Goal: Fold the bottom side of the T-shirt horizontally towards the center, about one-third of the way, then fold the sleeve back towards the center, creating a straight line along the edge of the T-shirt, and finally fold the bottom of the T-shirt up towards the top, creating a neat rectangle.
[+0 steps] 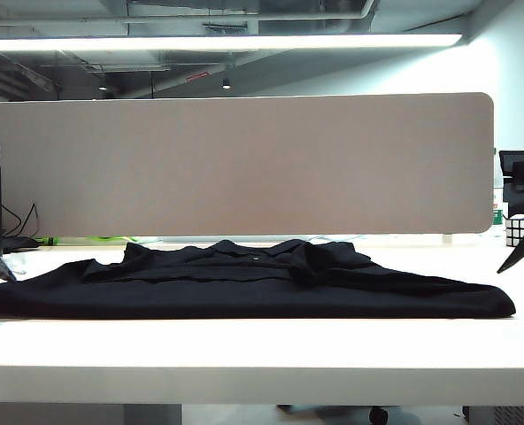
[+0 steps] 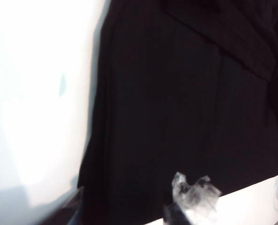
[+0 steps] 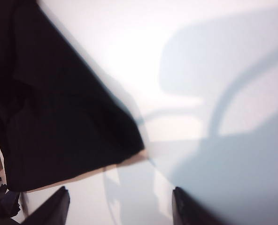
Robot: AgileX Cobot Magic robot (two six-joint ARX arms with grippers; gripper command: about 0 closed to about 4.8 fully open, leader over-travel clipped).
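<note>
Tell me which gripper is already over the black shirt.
The left gripper: open, with the T-shirt filling its view. The open right gripper hangs over bare table beside the shirt's corner.

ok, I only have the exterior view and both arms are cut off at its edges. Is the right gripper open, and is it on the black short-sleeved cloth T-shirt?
Observer: The right gripper is open with nothing between its fingers, and it is over the bare white table.
Operator: How near is the shirt?
Observer: A corner of the black short-sleeved cloth T-shirt lies just ahead of those fingers, untouched.
Operator: And the left?
Observer: The left gripper hangs over the T-shirt near its edge, fingers apart, gripping nothing.
</note>
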